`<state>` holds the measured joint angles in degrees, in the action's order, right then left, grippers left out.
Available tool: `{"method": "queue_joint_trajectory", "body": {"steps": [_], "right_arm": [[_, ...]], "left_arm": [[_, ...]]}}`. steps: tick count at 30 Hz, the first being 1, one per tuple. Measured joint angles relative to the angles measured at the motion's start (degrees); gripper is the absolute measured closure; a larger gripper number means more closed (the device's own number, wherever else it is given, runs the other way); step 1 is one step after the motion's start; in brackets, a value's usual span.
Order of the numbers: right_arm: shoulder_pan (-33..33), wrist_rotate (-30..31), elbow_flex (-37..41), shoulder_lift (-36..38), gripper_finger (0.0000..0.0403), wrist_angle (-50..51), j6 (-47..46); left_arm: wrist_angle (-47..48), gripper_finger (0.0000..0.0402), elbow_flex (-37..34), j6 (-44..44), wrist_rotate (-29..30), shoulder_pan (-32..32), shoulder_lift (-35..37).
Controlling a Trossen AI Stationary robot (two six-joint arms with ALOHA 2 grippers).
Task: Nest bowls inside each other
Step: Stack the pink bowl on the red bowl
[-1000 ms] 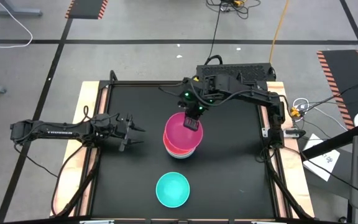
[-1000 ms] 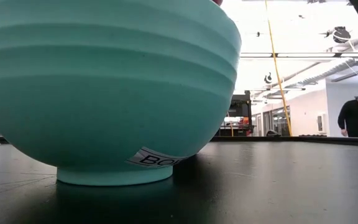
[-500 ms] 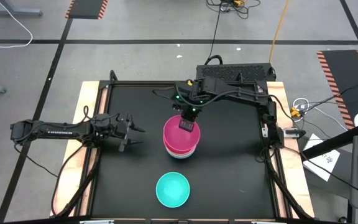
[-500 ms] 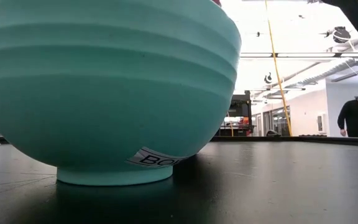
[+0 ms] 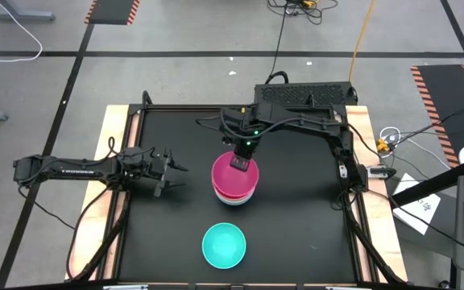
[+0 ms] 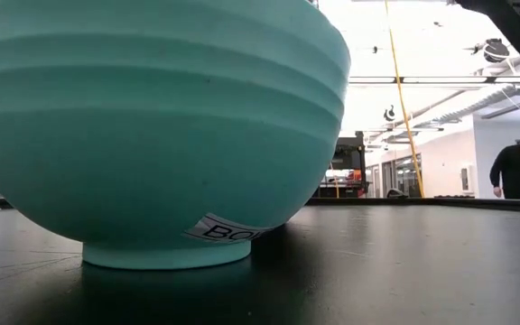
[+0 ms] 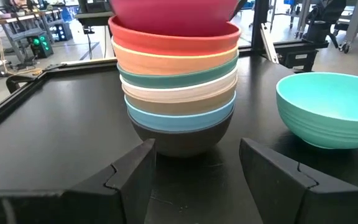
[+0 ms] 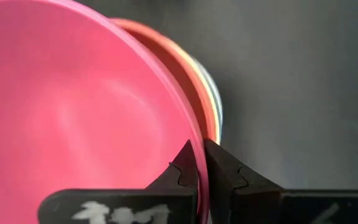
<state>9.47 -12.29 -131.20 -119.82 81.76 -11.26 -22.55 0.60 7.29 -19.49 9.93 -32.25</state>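
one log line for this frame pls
phase: nesting | right tool: shut on magenta bowl rim, over stack | left tool: open, waiting table-left | turquoise bowl: loose, not nested

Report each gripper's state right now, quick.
Left gripper: open, holding nothing, waiting left of the stack of bowls.
Right gripper: shut on the rim of the magenta bowl, atop the stack.

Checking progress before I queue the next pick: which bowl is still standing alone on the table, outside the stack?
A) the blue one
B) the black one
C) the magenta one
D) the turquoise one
D: the turquoise bowl sits by itself near the table's front edge, while the right gripper pinches the rim of the magenta bowl atop the stack.
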Motion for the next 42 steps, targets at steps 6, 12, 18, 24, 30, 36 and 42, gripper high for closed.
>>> {"method": "queue_joint_trajectory", "body": {"steps": [6, 12, 18, 24, 30, 36, 42], "right_arm": [[0.0, -1.5, 0.0, -3.0, 0.0403, 1.1, 0.9], [0.0, -1.7, 0.0, -3.5, 0.0403, 1.2, 1.3], [-0.2, -0.6, 0.0, -3.5, 0.0403, 1.0, 1.3], [-0.2, -0.2, 0.0, -3.5, 0.0391, 0.6, 1.3], [-0.3, 0.2, 0.1, -3.3, 0.0354, -0.5, -0.1], [-0.3, 0.1, 0.1, -3.3, 0.0329, -0.7, -0.6], [-0.6, 0.2, 0.1, -3.3, 0.0308, -0.7, -1.7]], "left_arm": [[0.1, 0.0165, 0.0, 0.0, -0.4, 0.0, 0.0], [0.3, 0.0165, 0.0, 0.0, -0.6, 0.0, 0.0], [0.3, 0.0165, 0.0, 0.0, -1.1, 0.0, 0.0], [0.5, 0.0165, 0.0, -0.1, -1.3, 0.0, 0.0], [0.5, 0.0165, 0.0, -0.3, -1.3, 0.0, 0.0], [0.5, 0.0165, 0.0, -0.3, -1.3, 0.0, 0.0], [0.5, 0.0165, 0.0, -0.3, -1.3, 0.0, 0.0]]}}
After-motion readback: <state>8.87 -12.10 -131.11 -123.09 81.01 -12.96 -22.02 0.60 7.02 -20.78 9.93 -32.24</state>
